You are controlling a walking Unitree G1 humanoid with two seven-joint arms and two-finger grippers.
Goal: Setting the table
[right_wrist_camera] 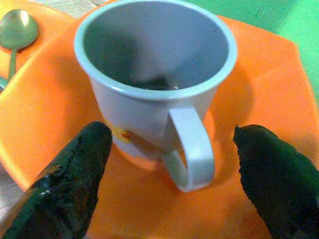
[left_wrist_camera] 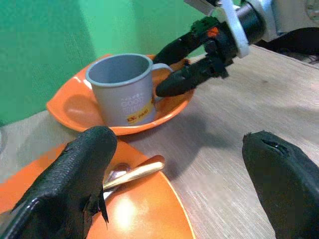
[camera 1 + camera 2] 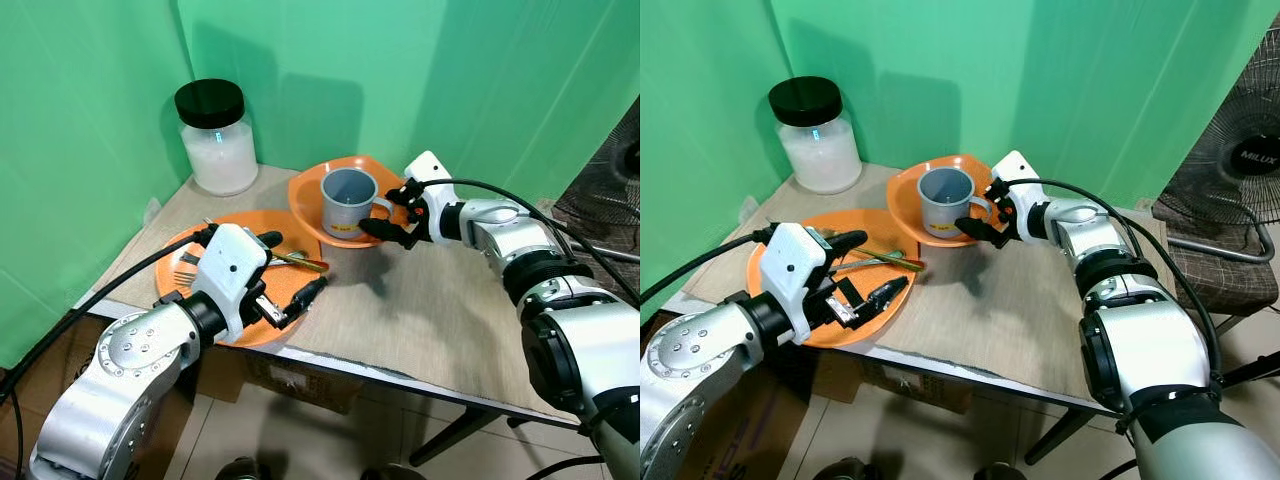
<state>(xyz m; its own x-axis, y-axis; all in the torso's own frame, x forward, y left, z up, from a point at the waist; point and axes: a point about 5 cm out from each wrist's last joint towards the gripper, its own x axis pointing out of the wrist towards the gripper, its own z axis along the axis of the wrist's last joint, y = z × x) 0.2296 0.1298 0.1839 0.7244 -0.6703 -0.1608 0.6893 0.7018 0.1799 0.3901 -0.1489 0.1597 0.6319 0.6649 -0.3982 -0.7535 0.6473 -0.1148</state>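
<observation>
On the far orange bowl (image 3: 345,205) we see the grey mug (image 3: 347,202) standing upright. Our right gripper (image 3: 392,211) is open wide, one finger on each side of the handle (image 1: 192,149), holding nothing. The mug looks light, stiff and smooth; we judge the handle the best grip. The left gripper (image 3: 285,270) hangs open over the near orange plate (image 3: 190,265) with its spoon (image 3: 295,260).

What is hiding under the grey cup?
The grey cup stands in an orange bowl on the table. The bowl's bottom under the cup is covered. The open right hand sits at the cup's handle.
</observation>
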